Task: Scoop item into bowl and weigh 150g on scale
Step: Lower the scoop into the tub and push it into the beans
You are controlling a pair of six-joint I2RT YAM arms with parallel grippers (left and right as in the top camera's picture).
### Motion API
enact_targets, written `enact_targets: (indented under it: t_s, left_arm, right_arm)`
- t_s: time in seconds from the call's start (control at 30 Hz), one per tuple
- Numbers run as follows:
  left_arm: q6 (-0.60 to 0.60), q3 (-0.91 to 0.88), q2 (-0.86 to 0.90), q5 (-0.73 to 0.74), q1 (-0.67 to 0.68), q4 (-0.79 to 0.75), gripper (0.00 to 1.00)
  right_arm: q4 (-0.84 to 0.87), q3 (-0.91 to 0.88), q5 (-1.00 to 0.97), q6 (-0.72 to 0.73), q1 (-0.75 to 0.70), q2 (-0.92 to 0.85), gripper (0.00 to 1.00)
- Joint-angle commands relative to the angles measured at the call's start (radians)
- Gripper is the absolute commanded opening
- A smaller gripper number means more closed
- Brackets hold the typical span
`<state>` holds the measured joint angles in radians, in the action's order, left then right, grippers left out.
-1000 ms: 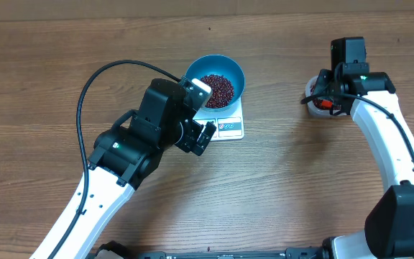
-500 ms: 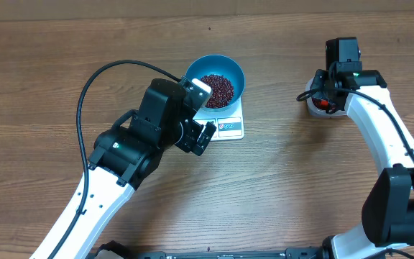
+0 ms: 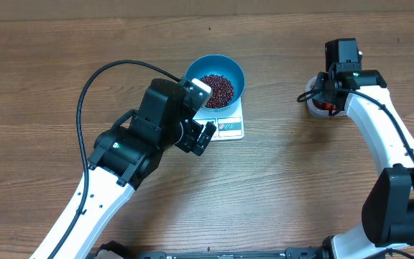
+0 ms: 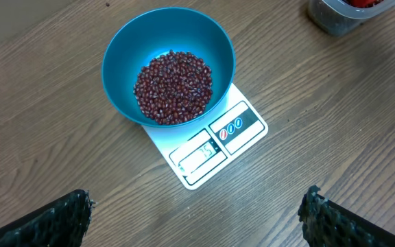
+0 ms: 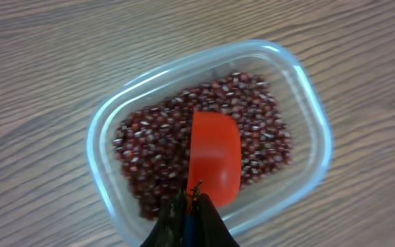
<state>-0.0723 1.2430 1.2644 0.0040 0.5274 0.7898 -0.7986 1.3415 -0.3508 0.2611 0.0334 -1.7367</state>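
Though smooth, round bowl (grainy beans)

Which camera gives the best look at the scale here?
The left wrist view: the scale lies in plain sight, display and front labels facing the camera, only its back under the bowl. Overhead it is small, its left edge behind the left arm. The right wrist view shows the clear container and red scoop, no scale.

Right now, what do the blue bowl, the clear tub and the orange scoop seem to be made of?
Blue bowl: probably plastic, possibly glazed ceramic; even colour and a smooth wall with a soft sheen. Clear tub: thin plastic, judging by its see-through, rounded walls and glossy rim. Orange scoop: likely moulded plastic, with one uniform colour and a fairly matte surface.
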Motion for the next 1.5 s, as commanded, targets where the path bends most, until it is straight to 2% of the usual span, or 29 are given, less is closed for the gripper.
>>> enact_targets:
  t_s: [0.0,0.07,0.3,0.5,0.63,0.77,1.03,1.47]
  left_arm:
    - [0.016,-0.004,0.007,0.008,-0.003,0.0,1.0]
    - [0.016,-0.004,0.007,0.008,-0.003,0.0,1.0]
    - [0.016,-0.004,0.007,0.008,-0.003,0.0,0.99]
    - [0.016,-0.004,0.007,0.008,-0.003,0.0,0.99]
    - [0.016,-0.004,0.007,0.008,-0.003,0.0,1.0]
    - [0.016,-0.004,0.007,0.008,-0.003,0.0,1.0]
    - [0.016,-0.004,0.007,0.008,-0.003,0.0,1.0]
    - [0.016,-0.004,0.007,0.008,-0.003,0.0,1.0]
  right_arm:
    - [0.003,0.006,-0.104,-0.042,-0.002,0.004,0.04]
    - [0.001,0.006,-0.106,-0.088,-0.002,0.004,0.04]
    - [-0.005,0.006,-0.149,-0.092,-0.012,0.004,0.04]
    - [-0.023,0.006,-0.043,-0.185,-0.053,0.004,0.04]
    - [-0.021,0.008,0.006,-0.185,-0.089,0.006,0.04]
    - [-0.021,0.008,0.085,-0.277,-0.103,0.026,0.04]
    - [-0.014,0.008,0.091,-0.409,-0.103,0.048,0.04]
    - [0.031,0.008,0.093,-0.423,-0.188,0.048,0.04]
